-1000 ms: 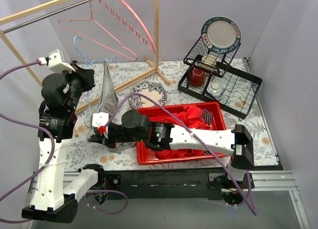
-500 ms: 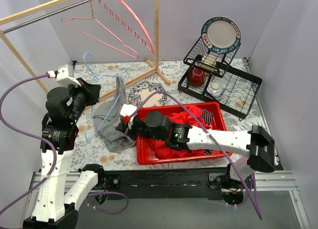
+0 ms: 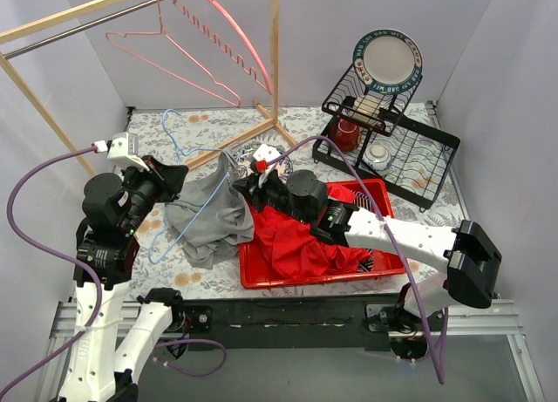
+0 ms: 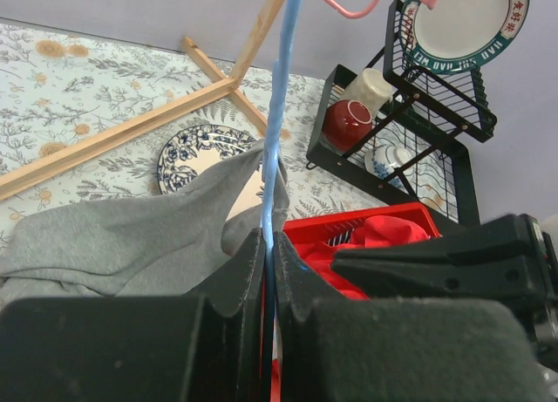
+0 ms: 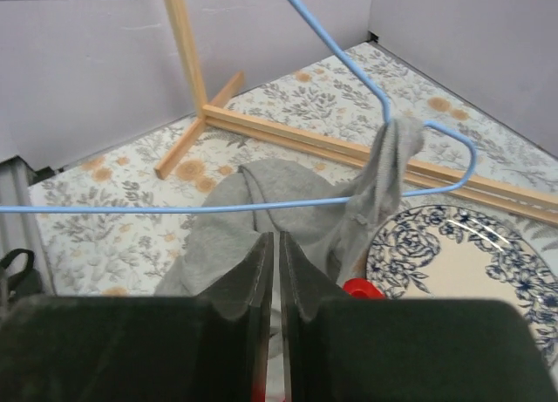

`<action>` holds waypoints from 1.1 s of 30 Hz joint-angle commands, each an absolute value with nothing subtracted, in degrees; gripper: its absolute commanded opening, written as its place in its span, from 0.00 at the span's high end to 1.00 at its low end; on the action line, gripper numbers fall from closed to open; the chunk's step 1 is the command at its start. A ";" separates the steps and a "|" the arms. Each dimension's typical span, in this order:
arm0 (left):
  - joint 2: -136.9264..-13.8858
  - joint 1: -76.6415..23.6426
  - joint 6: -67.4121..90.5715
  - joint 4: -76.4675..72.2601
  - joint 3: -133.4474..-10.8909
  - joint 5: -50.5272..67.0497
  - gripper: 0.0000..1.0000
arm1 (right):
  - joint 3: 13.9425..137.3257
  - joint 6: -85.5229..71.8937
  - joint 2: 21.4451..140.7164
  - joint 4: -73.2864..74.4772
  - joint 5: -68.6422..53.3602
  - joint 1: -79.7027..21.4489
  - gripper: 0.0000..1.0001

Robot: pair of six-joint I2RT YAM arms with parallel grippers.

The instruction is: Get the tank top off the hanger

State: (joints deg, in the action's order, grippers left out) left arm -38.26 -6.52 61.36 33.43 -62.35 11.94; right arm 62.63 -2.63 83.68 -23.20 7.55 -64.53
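1. My left gripper (image 4: 269, 241): jaws clamped tight on the blue hanger (image 4: 275, 114), pinching its wire betw. the fingertips. The wire runs up & away past the top of the left wrist view.
2. My right gripper (image 5: 270, 245): jaws pressed together, only a hairline slit betw. them. Can't tell whether any cloth is caught in there. Grey fabric sits right behind the tips.
3. Tank top (image 3: 207, 221): grey, mostly slumped in a heap on the table (image 3: 305, 119) w/ its floral cover. It lies just left of the red bin (image 3: 253, 280), right edge touching the bin's rim.
4. One strap (image 5: 394, 162) is hooked over the hanger's bend, cloth pulled up to the wire there, so the top is not off the hanger yet.
5. Hanger is tilted, held low over the table by my left. Its long wire crosses in front of my right wrist cam, above the heap.
6. My right arm reaches across the bin from the right side, over a red cloth (image 3: 296, 245) that fills the bin. The tips end at the top's upper right edge, near the hooked strap.
7. Blue-patterned plate (image 5: 462, 262): flat on the table, just beside strap & heap, partly hidden by grey cloth.
8. Wooden rack foot (image 5: 288, 132) lies beyond the hanger. Dish rack (image 3: 436, 140) at far right, well apart.
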 commanded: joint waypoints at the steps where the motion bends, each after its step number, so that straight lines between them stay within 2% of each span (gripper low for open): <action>1: -38.06 -6.94 60.82 31.64 -63.28 14.41 1.00 | 61.18 -3.61 82.44 -27.60 8.18 -63.02 0.75; 2: -38.06 -6.94 60.99 31.81 -63.54 14.59 1.00 | 60.82 -2.91 82.27 -27.68 8.17 -62.93 0.65; 3: -37.88 -7.03 61.17 31.99 -63.89 14.50 1.00 | 60.30 -2.55 81.74 -28.12 7.74 -62.67 0.47; 9: -37.88 -7.21 61.79 32.87 -65.12 15.03 1.00 | 59.24 -2.73 82.35 -28.47 2.12 -58.28 0.20; 10: -37.79 -7.29 61.70 32.78 -65.21 15.03 1.00 | 58.98 -2.64 82.53 -29.17 1.41 -58.10 0.18; 19: -38.93 -7.73 62.31 33.40 -67.32 15.29 1.00 | 60.20 -8.08 91.31 -39.90 -3.69 -54.23 0.18; 26: -39.81 -8.17 61.70 33.84 -69.34 13.54 1.00 | 62.66 -13.26 97.03 -43.60 -2.46 -54.23 0.20; 29: -39.64 -8.09 61.96 33.93 -69.78 12.84 1.00 | 64.76 -14.06 99.74 -43.86 -2.46 -54.23 0.30; 30: -39.73 -8.17 62.14 33.84 -70.05 12.66 1.00 | 65.47 -14.41 100.36 -43.94 -2.90 -54.23 0.42; 31: -39.64 -8.17 62.14 33.75 -70.05 12.40 1.00 | 66.09 -14.68 100.98 -44.29 -3.42 -54.23 0.46; 33: -39.73 -8.17 62.58 33.84 -70.48 11.52 1.00 | 67.67 -15.90 102.74 -46.40 -5.53 -54.14 0.51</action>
State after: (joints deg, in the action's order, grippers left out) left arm -39.97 -7.75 61.98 34.50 -67.70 13.30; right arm 62.72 -12.91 100.75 -38.85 -2.79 -54.28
